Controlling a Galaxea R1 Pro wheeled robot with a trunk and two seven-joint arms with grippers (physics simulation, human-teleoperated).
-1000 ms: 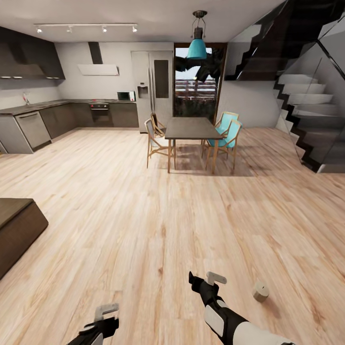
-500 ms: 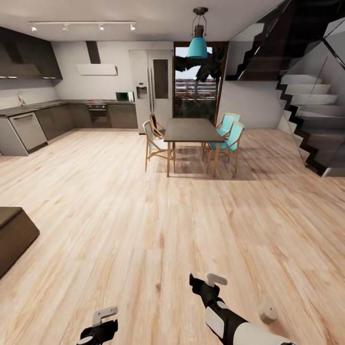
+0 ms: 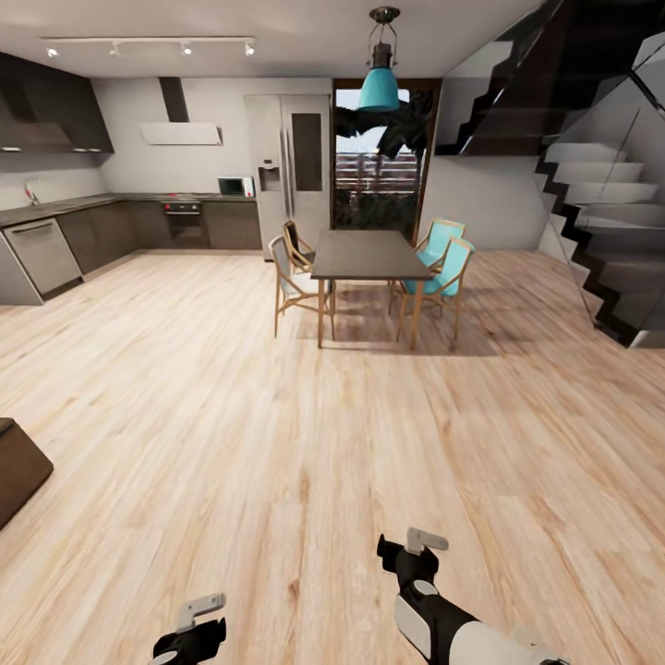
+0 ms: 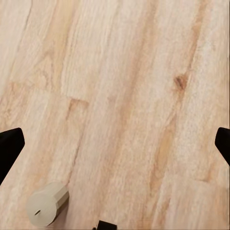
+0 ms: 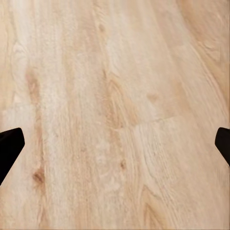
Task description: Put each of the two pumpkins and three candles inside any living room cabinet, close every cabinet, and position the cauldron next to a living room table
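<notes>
In transit over bare wood floor (image 3: pixel 277 443), both the left gripper (image 4: pixel 115 143) and right gripper (image 5: pixel 115 143) spread wide and empty; we judge candle collection underway, one candle (image 4: pixel 47 209) standing upright below the left gripper, so next: descend and grasp it.
</notes>
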